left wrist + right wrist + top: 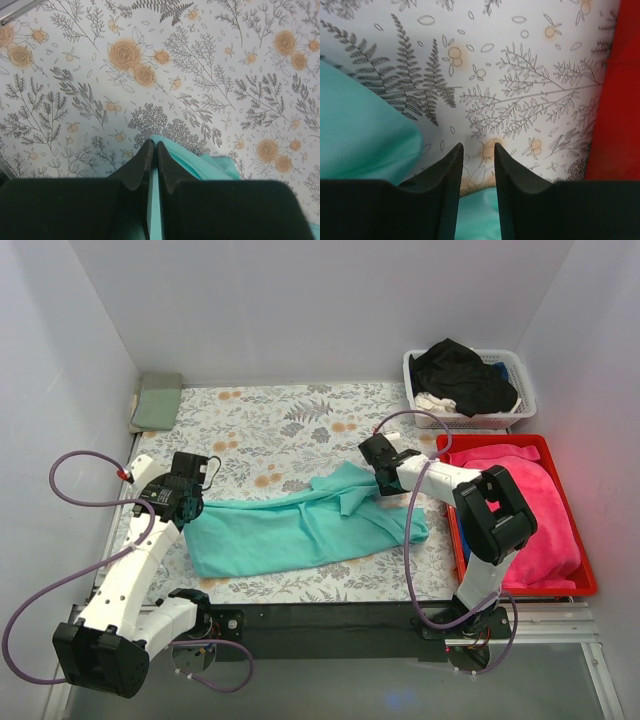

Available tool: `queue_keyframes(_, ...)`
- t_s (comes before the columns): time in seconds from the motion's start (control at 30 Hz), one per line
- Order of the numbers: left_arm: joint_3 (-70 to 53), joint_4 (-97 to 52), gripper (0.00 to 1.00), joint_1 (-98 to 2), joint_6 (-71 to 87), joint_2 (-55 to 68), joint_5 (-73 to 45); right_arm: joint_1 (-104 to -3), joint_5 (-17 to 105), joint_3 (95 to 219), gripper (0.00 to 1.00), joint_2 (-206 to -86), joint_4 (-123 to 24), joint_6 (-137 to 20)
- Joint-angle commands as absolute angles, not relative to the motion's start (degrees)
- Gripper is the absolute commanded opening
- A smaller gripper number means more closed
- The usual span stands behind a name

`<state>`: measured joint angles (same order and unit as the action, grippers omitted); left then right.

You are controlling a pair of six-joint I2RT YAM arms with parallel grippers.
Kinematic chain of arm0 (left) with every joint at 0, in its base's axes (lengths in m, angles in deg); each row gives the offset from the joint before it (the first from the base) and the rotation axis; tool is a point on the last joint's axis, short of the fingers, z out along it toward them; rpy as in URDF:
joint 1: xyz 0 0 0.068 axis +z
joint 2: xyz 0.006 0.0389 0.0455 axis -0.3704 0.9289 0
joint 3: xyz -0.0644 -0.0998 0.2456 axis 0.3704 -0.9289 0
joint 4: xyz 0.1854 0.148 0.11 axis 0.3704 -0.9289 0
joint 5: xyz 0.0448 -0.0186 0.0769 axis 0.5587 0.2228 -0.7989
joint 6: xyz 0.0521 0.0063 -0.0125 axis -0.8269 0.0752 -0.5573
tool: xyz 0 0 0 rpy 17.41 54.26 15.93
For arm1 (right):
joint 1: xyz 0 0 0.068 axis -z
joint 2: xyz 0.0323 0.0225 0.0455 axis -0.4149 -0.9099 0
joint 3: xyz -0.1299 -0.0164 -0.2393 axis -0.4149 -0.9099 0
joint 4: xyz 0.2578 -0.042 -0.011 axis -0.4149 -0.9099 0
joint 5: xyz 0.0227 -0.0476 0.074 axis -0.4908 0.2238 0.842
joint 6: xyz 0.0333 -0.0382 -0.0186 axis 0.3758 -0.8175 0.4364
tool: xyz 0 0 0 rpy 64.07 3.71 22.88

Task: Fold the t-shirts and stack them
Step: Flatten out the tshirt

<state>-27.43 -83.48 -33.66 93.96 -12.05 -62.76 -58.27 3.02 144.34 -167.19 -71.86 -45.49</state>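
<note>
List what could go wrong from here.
Only the left tool pinches the soft teal t-shirt; the right tool stands open, empty, so a pull may drag it crooked.
The shirt lies bunched near the right tool; folding now may trap wrinkles.
The red plastic tray sits close beside that tool; a swing might hit it.

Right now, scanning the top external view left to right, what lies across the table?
Folded sage-green cloth in the back corner → spread teal short-sleeved t-shirt → red plastic tray holding pink cloth.
</note>
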Motion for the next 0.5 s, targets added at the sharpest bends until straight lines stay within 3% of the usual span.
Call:
queue_keyframes(0.0, -29.50, -82.64, 0.00, -33.16, 92.85, -13.38, -60.69, -58.09, 2.70, 148.00, 0.41, -165.25, -76.94, -41.59)
queue_keyframes(0.27, -31.36, -80.88, 0.00, -33.16, 92.76, -13.21, -53.04, -58.00, 7.44, 153.96, 0.42, -163.21, -67.11, -49.23)
queue_keyframes(0.47, -31.54, -80.17, 0.00, -33.16, 92.76, -13.21, -53.03, -58.00, 17.72, 160.47, 0.41, -170.14, -63.58, -56.70)
